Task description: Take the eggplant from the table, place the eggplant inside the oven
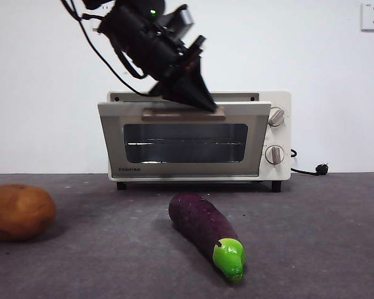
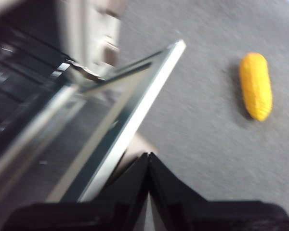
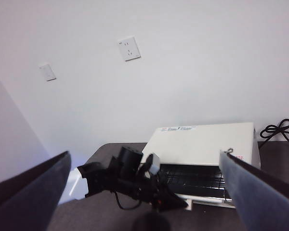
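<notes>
The dark purple eggplant point(image 1: 202, 227) with its green cap lies on the grey table point(image 1: 318, 237), in front of the cream oven point(image 1: 283, 134) and apart from both grippers. The oven's glass door point(image 1: 184, 143) is tilted partly open at the top. My left gripper point(image 1: 196, 99) comes down from the upper left, and its shut tips rest on the beige door handle point(image 1: 156, 114). The left wrist view shows the shut jaws of the left gripper point(image 2: 148, 156) beside the slanted door point(image 2: 111, 130). My right gripper point(image 3: 144, 156) hangs open high up, away from the oven point(image 3: 202, 139), holding nothing.
A round orange-brown potato point(image 1: 19, 212) sits at the table's left edge. A yellow corn cob point(image 2: 256, 85) lies on the table beside the oven. The oven's black cord and plug point(image 1: 321, 169) trail to its right by the white wall.
</notes>
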`<act>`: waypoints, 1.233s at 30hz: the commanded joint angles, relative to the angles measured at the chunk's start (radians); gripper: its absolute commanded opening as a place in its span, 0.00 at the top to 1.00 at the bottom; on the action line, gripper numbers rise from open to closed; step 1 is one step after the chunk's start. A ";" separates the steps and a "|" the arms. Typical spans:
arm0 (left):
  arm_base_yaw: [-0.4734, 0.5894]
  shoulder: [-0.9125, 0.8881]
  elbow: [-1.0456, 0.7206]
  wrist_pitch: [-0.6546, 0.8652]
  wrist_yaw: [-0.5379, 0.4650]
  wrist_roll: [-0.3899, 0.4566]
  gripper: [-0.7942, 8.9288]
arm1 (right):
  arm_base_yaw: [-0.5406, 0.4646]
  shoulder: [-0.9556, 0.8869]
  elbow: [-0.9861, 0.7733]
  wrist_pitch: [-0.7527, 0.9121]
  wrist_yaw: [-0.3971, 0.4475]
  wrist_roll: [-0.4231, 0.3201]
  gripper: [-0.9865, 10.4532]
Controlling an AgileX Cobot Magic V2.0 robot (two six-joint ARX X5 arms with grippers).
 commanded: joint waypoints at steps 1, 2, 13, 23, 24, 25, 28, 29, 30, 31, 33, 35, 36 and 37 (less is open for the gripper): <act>-0.035 0.017 -0.013 -0.003 0.001 -0.007 0.92 | 0.002 0.006 0.003 0.006 -0.002 -0.007 0.39; -0.048 0.017 -0.013 -0.002 0.001 -0.008 0.92 | 0.002 0.008 0.003 0.006 -0.002 -0.007 0.39; -0.151 0.017 -0.012 0.010 -0.002 -0.064 0.92 | 0.002 0.020 0.003 0.005 -0.002 -0.006 0.39; -0.174 -0.014 0.137 -0.072 -0.003 -0.147 0.92 | 0.002 0.026 0.003 -0.001 -0.003 -0.002 0.39; -0.173 -0.023 0.170 -0.097 -0.005 -0.147 0.92 | 0.002 0.026 0.003 -0.002 -0.003 -0.002 0.39; -0.173 -0.034 0.209 -0.126 -0.014 -0.149 0.92 | 0.002 0.026 0.003 -0.002 -0.003 -0.002 0.39; -0.173 -0.074 0.336 -0.196 -0.048 -0.168 0.92 | 0.013 0.026 0.003 -0.002 -0.003 0.002 0.39; -0.173 -0.091 0.384 -0.222 -0.074 -0.173 0.92 | 0.021 0.026 0.003 -0.002 -0.002 0.002 0.39; -0.174 -0.106 0.423 -0.240 -0.096 -0.176 0.92 | 0.027 0.026 0.003 -0.003 -0.002 0.002 0.39; -0.173 -0.126 0.469 -0.262 -0.124 -0.186 0.92 | 0.035 0.026 0.003 -0.002 -0.002 0.003 0.39; -0.174 -0.163 0.545 -0.292 -0.172 -0.208 0.92 | 0.051 0.026 0.003 -0.002 -0.002 0.004 0.39; -0.174 -0.204 0.611 -0.324 -0.220 -0.219 0.92 | 0.070 0.026 0.003 -0.002 -0.002 0.004 0.39; -0.174 -0.224 0.643 -0.342 -0.246 -0.219 0.92 | 0.080 0.026 0.003 -0.002 -0.002 0.004 0.39; -0.174 -0.245 0.673 -0.365 -0.272 -0.219 0.92 | 0.090 0.026 0.003 -0.002 -0.002 0.003 0.39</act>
